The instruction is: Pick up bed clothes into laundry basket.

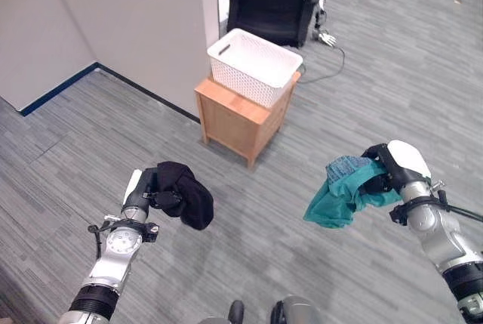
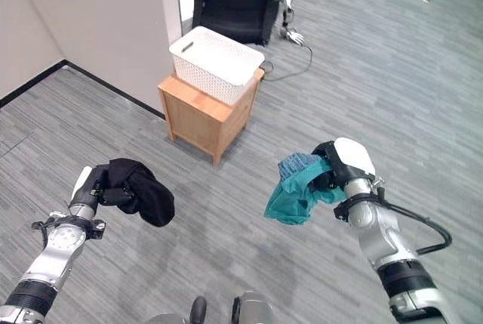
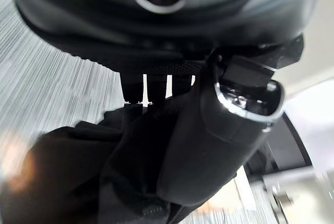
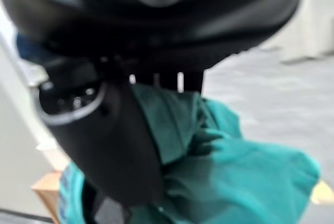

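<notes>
Garments [image 1: 186, 192] nearest; chair [image 1: 273, 5] behind basket [image 1: 253, 65].

Basket [image 1: 253, 65] on cabinet [image 1: 241, 116], chair [image 1: 273, 3] seemingly behind.

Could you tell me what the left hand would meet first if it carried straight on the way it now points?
Probably the wooden cabinet bearing the white basket. The left hand, shut on a black cloth, points forward over bare floor towards them; depth is unclear, so it may pass just beside.
</notes>
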`<state>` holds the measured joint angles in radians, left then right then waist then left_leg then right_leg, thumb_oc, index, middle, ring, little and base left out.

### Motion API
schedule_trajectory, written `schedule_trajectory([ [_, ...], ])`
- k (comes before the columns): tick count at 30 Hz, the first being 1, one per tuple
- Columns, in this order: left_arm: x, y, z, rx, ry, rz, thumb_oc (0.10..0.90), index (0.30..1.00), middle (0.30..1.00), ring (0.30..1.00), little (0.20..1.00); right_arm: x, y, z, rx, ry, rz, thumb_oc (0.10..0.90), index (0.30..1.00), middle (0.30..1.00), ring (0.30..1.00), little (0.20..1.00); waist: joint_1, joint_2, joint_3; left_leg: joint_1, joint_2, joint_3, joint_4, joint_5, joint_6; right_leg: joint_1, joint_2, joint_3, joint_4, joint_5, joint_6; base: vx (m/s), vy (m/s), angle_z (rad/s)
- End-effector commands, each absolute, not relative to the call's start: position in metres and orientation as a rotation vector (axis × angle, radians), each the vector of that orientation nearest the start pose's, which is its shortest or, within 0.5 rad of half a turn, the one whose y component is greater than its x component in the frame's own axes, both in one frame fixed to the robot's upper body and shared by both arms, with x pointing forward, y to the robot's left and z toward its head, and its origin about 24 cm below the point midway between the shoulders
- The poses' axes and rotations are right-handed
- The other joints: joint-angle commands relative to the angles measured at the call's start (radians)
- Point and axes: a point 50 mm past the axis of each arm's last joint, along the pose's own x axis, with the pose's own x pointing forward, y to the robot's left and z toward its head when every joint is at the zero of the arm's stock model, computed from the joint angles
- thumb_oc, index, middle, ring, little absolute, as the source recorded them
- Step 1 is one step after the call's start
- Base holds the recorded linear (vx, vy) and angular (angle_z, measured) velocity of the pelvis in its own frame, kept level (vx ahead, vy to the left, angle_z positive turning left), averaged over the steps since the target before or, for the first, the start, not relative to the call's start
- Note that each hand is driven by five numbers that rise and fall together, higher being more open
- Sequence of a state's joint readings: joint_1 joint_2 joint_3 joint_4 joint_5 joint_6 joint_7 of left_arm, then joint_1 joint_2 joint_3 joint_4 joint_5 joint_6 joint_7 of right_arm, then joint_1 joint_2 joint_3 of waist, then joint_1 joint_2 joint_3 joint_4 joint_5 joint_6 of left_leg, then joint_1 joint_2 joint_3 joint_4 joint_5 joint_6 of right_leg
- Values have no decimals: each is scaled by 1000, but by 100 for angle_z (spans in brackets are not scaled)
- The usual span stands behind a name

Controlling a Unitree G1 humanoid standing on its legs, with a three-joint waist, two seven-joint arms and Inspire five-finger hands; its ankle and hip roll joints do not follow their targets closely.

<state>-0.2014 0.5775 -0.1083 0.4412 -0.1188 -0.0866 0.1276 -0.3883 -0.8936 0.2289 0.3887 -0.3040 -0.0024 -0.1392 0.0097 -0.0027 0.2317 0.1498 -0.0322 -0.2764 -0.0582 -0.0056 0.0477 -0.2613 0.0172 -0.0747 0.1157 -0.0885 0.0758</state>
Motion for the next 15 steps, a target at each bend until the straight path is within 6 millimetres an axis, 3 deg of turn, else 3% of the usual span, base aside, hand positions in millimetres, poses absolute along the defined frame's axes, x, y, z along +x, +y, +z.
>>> schedule_trajectory([
  [1,292,283,91,562,-93,146,400,300,300,300,300,325,-317,233,-1195,-337,-411,400,300,300,300,300,-2,-116,-92,-42,6,42,-29,-34,-83,68,7,42,-167,171,73,434,-45,123],
  [2,293,282,91,561,-94,146,400,300,300,300,300,324,-317,233,-1196,-337,-412,400,300,300,300,300,-7,-111,-91,-41,10,37,-29,-37,-84,74,9,36,-175,174,72,388,-78,133],
  [4,291,284,90,564,-92,153,400,300,300,300,300,319,-318,247,-1232,-378,-429,400,300,300,300,300,-18,-126,-96,-25,13,1,-29,-65,-86,71,-1,53,-188,181,68,319,-116,126],
  [5,284,289,81,557,-60,173,400,300,300,300,300,317,-315,255,-1240,-407,-421,400,300,300,300,300,-20,-143,-114,4,38,8,-29,-99,-100,101,-21,55,-186,205,57,321,-135,103],
  [7,278,292,75,551,-39,184,400,300,300,300,300,315,-313,262,-1255,-437,-420,400,300,300,300,300,-24,-139,-130,24,61,12,-29,-116,-107,118,-17,56,-190,205,52,327,-134,53],
  [8,273,295,72,538,-31,193,400,300,300,300,300,311,-313,274,-1275,-473,-434,400,300,300,300,300,-26,-141,-140,32,80,26,-18,-119,-122,139,-18,51,-197,197,49,351,-103,33],
  [9,271,296,69,515,-21,198,400,300,300,300,300,306,-312,292,-1291,-532,-456,400,300,300,300,300,-22,-151,-126,-36,81,78,128,-87,-148,186,-34,44,-203,183,42,240,-50,25],
  [10,270,297,67,507,-11,204,400,300,300,300,300,305,-311,301,-1292,-559,-471,400,300,300,300,300,-22,-158,-118,-74,87,125,176,-86,-147,202,-45,38,-203,168,40,112,-6,29],
  [11,270,297,67,505,-11,205,400,300,300,300,300,305,-310,302,-1292,-561,-471,400,300,300,300,300,-21,-158,-116,-77,85,128,184,-90,-147,202,-46,40,-203,168,41,74,-2,12],
  [13,269,299,59,504,31,206,400,300,300,300,300,300,-312,330,-1321,-611,-526,400,300,300,300,300,-1,-171,-117,-151,90,212,143,-78,-132,235,-63,44,-203,140,44,153,11,-11],
  [15,267,299,54,504,52,202,400,300,300,300,300,297,-314,342,-1342,-627,-550,400,300,300,300,300,7,-165,-121,-168,86,210,98,-47,-133,243,-62,50,-203,131,44,154,25,-17],
])
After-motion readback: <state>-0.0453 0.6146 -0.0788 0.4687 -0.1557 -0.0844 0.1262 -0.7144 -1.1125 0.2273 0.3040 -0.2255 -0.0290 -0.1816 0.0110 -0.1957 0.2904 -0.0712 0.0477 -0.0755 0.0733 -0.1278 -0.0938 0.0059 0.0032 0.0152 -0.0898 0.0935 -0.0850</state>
